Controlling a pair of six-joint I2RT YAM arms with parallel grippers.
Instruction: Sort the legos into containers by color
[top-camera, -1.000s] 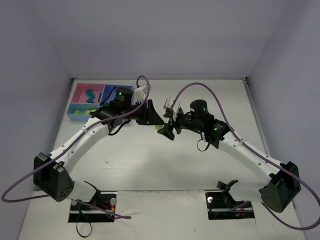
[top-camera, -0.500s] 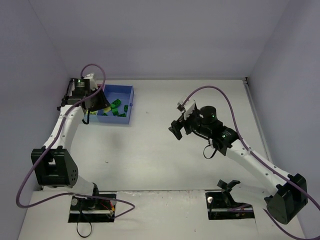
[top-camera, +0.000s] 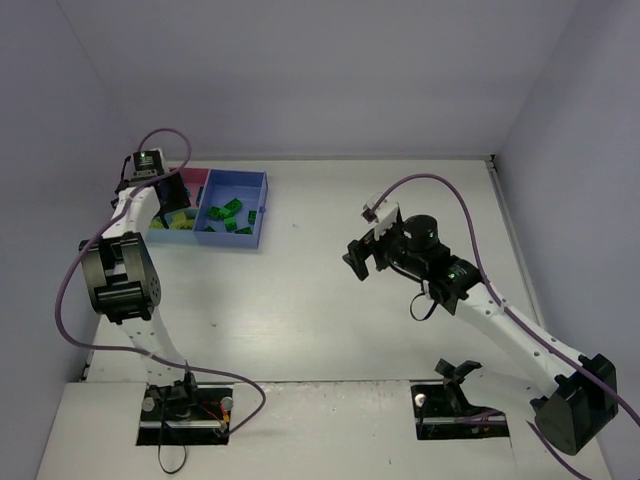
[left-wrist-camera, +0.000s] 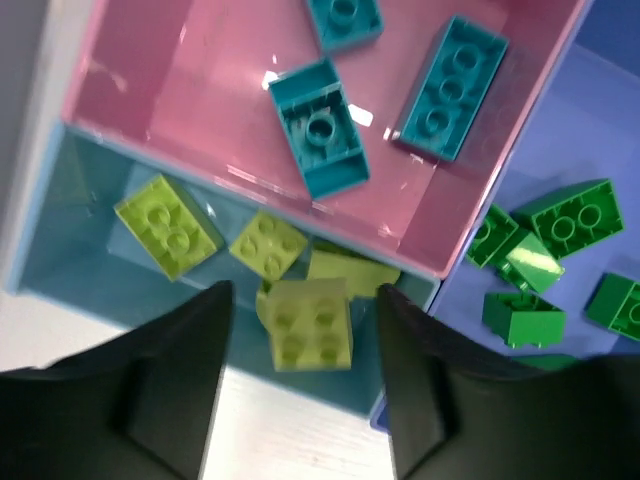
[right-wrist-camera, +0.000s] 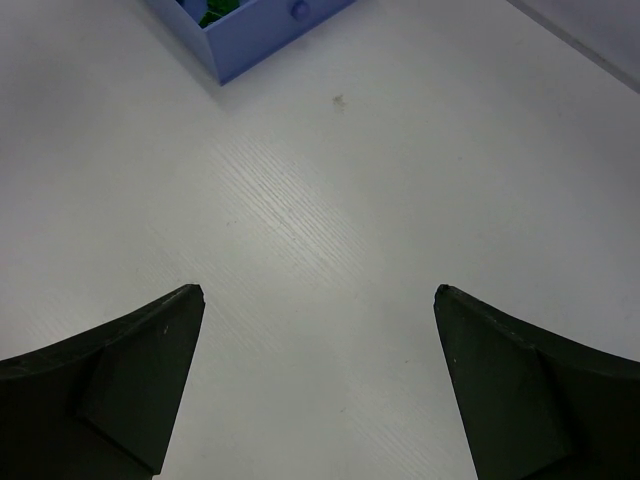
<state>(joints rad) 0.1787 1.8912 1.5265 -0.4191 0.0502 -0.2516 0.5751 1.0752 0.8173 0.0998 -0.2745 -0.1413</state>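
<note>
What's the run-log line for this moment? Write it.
left gripper: open above light-blue tray | yellow-green brick: unclamped between its jaws | right gripper: open, empty, over table

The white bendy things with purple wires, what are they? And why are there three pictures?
They are two robot arms, the left arm and the right arm. Each ends in a two-finger pincer called a gripper. The wide picture is taken from above and behind them. The other two come from a small camera on each wrist, so the dark shapes at the bottom are that arm's own fingers.

The left gripper hangs open over three joined trays. Teal bricks lie in the pink tray, yellow-green bricks in the light-blue tray, and dark green bricks in the bigger blue tray. One yellow-green brick sits between its fingers, untouched.

The right gripper is open too, holding nothing, above the white table.
</note>
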